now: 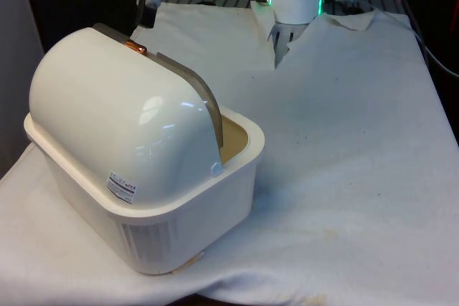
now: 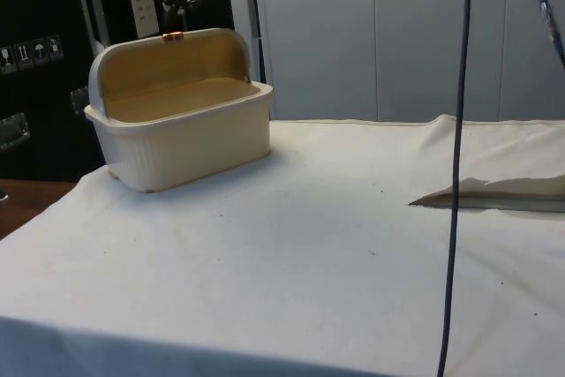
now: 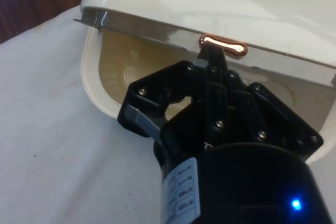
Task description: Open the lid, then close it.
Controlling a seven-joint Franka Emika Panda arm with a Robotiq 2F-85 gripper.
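On the white tablecloth (image 1: 344,141) stands a cream bread box (image 2: 185,134), its lid (image 1: 122,120) rolled back. The gripper (image 3: 218,59), fingers closed together, touches the copper handle (image 3: 223,45), probably to push the lid.

Bread box (image 1: 143,170) interior behind its lid (image 1: 122,116)

The bread box (image 2: 181,134) is occupying the table's (image 2: 291,245) corner at the side view's far left, leaving the rest of the white cloth lying open right out to the other edges. Its domed lid (image 1: 122,116) is standing rolled back, leaving the box's mouth (image 2: 177,99) open from above. The gripper (image 3: 212,59) is sitting right at the lid's copper handle (image 3: 223,45), blocking that edge.
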